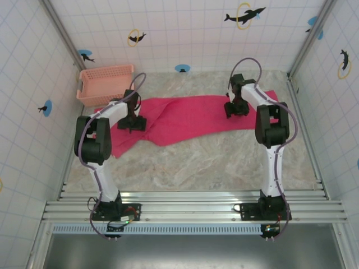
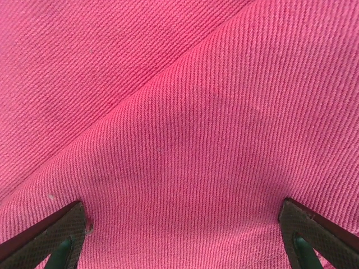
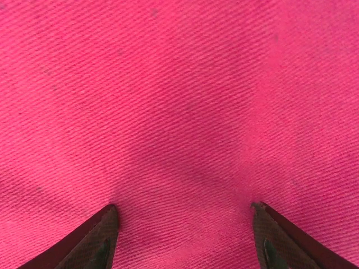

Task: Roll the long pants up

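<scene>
The pants (image 1: 190,120) are laid flat and unrolled across the far half of the table (image 1: 213,168), stretched lengthwise from left to right. Their left end is drawn out toward the near left into a tapering flap, and their right end is reached just past the right arm. A diagonal fold line is seen in the cloth in the left wrist view, where one layer is lapped over another.

The left gripper (image 1: 132,122) is lowered onto the left part of the pants. Its fingers (image 2: 67,235) are spread wide, with only flat cloth lying between them; nothing is pinched. The right gripper (image 1: 235,109) is lowered onto the right part of the pants, near their far edge. Its fingers (image 3: 98,238) are likewise held wide apart over smooth cloth, and nothing is clasped. Whether the tips are pressed into the cloth or are merely just above it cannot be told.

A basket (image 1: 104,84) is set in the far left corner, just beside the pants' far left edge; contact between the two cannot be made out. The near half of the table is left bare.
</scene>
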